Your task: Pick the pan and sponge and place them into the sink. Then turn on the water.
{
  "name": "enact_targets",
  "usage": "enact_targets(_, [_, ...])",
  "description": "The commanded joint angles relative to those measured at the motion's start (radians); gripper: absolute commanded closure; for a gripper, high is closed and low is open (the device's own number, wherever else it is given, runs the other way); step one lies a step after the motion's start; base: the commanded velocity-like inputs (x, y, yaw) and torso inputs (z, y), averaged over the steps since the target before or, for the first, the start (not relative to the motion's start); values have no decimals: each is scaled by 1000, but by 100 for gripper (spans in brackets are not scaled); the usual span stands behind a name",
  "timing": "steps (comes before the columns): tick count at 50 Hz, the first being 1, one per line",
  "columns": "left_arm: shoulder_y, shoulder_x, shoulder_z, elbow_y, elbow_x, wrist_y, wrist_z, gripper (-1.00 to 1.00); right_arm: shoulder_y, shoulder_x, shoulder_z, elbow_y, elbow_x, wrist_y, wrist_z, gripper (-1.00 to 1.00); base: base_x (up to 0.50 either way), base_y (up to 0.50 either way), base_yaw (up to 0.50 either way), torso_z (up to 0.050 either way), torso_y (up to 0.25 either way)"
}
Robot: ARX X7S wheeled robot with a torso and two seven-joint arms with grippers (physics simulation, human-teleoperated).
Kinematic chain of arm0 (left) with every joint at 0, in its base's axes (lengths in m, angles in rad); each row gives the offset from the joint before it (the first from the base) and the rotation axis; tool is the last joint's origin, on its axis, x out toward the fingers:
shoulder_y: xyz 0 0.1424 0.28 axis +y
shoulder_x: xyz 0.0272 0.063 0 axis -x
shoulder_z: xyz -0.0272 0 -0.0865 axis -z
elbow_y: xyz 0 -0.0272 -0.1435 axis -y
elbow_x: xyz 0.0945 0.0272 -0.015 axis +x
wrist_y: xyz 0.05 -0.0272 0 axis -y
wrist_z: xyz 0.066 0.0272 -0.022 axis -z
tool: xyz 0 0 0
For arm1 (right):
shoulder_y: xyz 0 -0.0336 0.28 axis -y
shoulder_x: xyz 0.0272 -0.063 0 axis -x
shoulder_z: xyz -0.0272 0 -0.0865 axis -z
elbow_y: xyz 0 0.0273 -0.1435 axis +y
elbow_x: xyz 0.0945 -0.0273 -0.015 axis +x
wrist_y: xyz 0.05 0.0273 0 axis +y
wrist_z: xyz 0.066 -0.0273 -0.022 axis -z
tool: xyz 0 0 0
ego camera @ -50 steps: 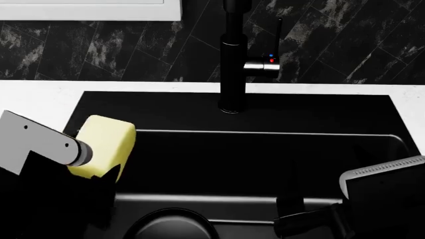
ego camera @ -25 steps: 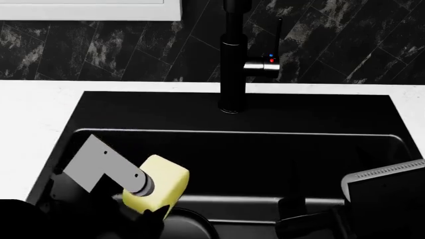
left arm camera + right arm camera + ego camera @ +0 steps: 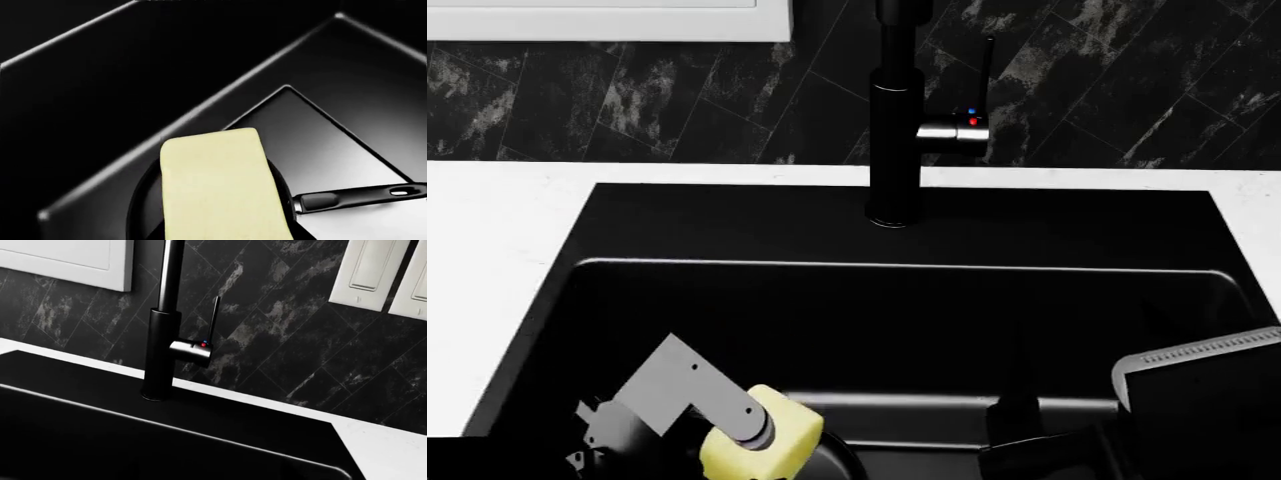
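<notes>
My left gripper (image 3: 747, 452) is shut on the pale yellow sponge (image 3: 767, 432), low inside the black sink (image 3: 961, 320) near its front left. In the left wrist view the sponge (image 3: 220, 190) hangs just above the black pan (image 3: 141, 200), which lies on the sink floor (image 3: 320, 130) with its handle (image 3: 360, 196) pointing away from the bowl. The sponge hides the gripper's fingers. From the head view only a sliver of the pan's rim (image 3: 835, 458) shows. My right gripper (image 3: 1028, 445) hovers dark at the sink's front right; its jaws are hard to read.
A tall black faucet (image 3: 894, 110) with a side lever (image 3: 988, 80) stands behind the sink; the right wrist view faces the faucet (image 3: 160, 340) and lever (image 3: 213, 320). White countertop (image 3: 494, 230) surrounds the basin. Wall switches (image 3: 370, 270) sit on the dark tiles.
My left arm has carried the sponge from over the sink's left rim down and rightward into the basin, ending above the pan. The right arm has barely moved.
</notes>
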Motion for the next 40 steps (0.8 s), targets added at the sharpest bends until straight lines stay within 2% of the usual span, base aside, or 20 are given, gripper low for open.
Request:
enact_targets(1, [16, 3, 35, -74, 27, 44, 27, 100, -3, 0, 0, 3, 2, -3, -1, -100, 0, 0, 0, 0, 0])
enact_targets(40, [-14, 98, 123, -313, 109, 144, 107, 100, -33, -12, -3, 36, -6, -38, -11, -100, 0, 0, 0, 0, 0])
